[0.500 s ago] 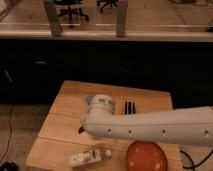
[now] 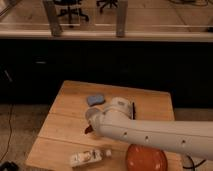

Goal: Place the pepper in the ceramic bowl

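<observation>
Camera view: the bench [image 2: 60,120] is a wooden top seen from above. A white arm [image 2: 160,135] enters from the lower right and runs left across it. The tool [image 2: 92,125] is at the arm's left end, over the middle-left of the bench, and is mostly hidden by the arm housing. It is closed.

The pepper [image 2: 88,130] shows only as a small dark red point sticking out at the lower left edge of the arm end, right at the tool. It is held up off the bench. It is outside the bowl [image 2: 146,159] and well to the left of it.

The bowl sits at the near edge of the bench, right of centre. The arm covers its upper rim, and the frame edge cuts off its lower part.

A blue-grey sponge [image 2: 95,99] lies flat on the bench behind the tool, just beside the arm's rounded joint. A white bottle [image 2: 90,158] lies on its side near the front edge, left of the bowl and in front of the pepper.
</observation>
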Controlling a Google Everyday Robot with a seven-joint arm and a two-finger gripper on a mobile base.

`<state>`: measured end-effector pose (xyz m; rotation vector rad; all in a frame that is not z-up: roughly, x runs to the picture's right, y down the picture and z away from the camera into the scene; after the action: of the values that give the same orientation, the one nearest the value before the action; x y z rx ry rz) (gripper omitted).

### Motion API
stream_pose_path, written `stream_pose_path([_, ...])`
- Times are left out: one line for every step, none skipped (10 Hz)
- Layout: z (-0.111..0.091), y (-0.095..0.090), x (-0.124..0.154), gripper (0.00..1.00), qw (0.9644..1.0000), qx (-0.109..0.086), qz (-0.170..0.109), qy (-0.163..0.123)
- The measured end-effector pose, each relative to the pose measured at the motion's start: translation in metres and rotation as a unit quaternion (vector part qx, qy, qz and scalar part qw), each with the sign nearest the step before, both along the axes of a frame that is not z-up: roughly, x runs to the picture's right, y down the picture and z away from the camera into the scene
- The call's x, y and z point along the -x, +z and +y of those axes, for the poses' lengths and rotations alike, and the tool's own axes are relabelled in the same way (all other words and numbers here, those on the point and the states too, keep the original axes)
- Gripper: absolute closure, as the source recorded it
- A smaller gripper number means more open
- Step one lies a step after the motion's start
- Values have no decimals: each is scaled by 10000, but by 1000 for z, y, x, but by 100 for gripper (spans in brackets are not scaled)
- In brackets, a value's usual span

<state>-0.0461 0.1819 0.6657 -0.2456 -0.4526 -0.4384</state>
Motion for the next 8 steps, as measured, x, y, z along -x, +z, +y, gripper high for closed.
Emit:
stream_pose_path([3, 1, -8, 100, 10000, 11, -22, 95])
stream_pose_path([8, 2, -15, 100, 9998, 32, -47, 187])
stream_pose_path([16, 2, -24, 100, 9996, 64, -61, 282])
stream_pose_path([19, 1, -30, 100, 9994, 51, -63, 338])
stream_pose_path([26, -1, -39, 100, 9990, 61, -70, 440])
stream_pose_path([32, -4, -52, 100, 9985, 46, -71, 547])
stream_pose_path([37, -7, -65, 100, 9979, 38, -54, 649])
stream_pose_path([39, -8, -73, 100, 9975, 40, -44, 707])
